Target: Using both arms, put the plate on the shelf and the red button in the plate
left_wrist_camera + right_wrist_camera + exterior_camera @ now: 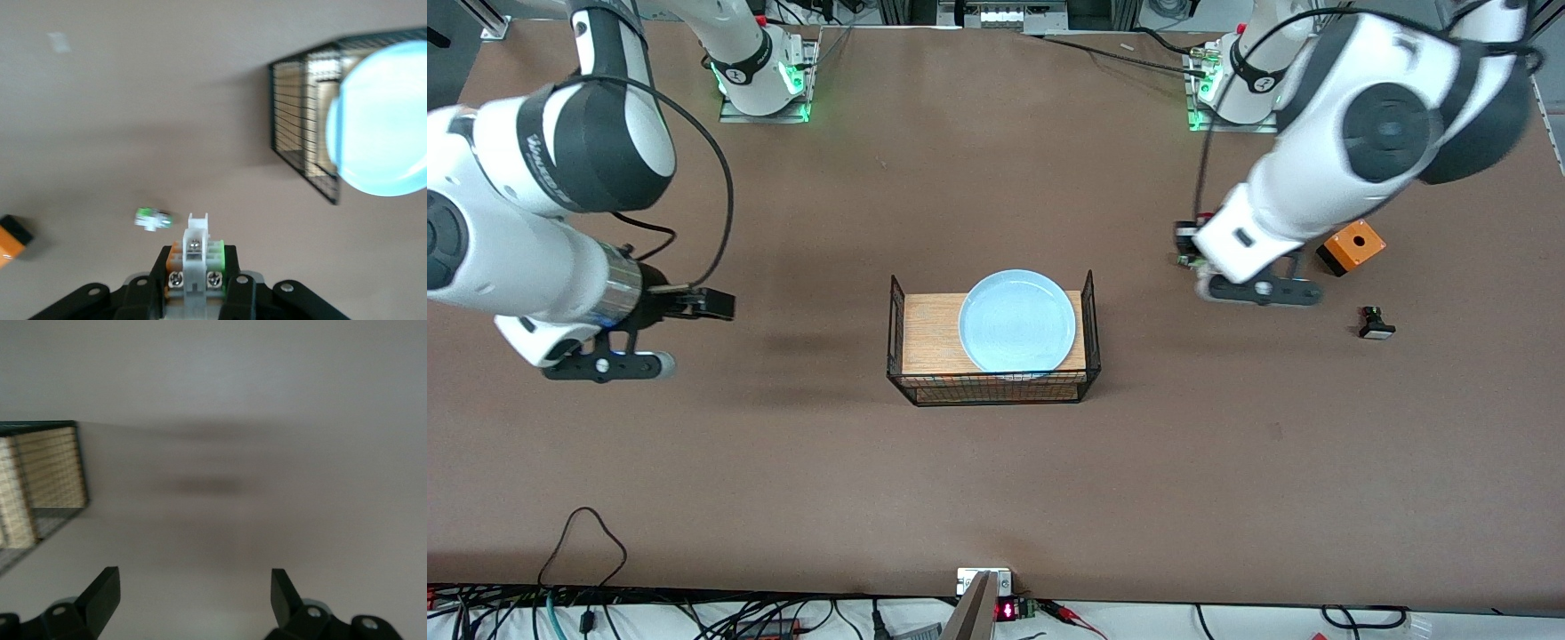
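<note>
Left gripper (193, 283) clenched on the red button (195, 257): light, rigid, slippery; best pinched across its blocky body. Right gripper (193, 593) released, waiting over worktop (783, 462).

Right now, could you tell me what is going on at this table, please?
The plate already sits on the wooden top of the wire rack mid-table. The left gripper is shut on the red button, a small white switch block, held in the air over bare table between the rack and the orange box. A small green-and-white part lies on the table below it. The right gripper hangs open and empty over the table toward the right arm's end.
</note>
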Motion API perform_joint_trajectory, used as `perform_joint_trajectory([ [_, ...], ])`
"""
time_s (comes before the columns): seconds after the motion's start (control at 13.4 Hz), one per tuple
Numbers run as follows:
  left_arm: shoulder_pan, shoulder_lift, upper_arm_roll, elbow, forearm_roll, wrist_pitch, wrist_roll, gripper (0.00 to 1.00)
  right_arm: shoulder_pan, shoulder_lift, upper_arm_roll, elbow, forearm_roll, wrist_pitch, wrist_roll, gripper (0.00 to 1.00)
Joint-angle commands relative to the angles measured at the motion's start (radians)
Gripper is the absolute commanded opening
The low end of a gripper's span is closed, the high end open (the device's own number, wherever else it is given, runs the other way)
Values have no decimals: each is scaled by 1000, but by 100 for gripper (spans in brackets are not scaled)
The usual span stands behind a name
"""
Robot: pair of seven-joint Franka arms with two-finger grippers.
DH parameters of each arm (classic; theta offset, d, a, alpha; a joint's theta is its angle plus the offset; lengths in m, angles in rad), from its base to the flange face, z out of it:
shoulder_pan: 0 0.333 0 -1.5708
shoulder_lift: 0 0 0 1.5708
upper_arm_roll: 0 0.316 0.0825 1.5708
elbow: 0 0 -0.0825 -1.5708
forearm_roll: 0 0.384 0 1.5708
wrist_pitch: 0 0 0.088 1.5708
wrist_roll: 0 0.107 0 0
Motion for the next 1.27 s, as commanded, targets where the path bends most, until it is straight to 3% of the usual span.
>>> perform_joint_trajectory([
  [0.0,-74,104,10,116,-5,5,-37,0,-37,-51,1,-18,-45,-59,-99,100],
  [0.15,-117,173,10,172,-5,50,-81,0,-91,-56,4,-18,-31,-71,-173,100],
  [0.45,-184,255,12,193,-5,203,-147,0,-103,-115,-10,-17,-34,-161,-175,100],
  [1.2,-263,440,16,351,-5,281,-172,0,-100,-117,-5,-12,-37,-151,-161,100],
])
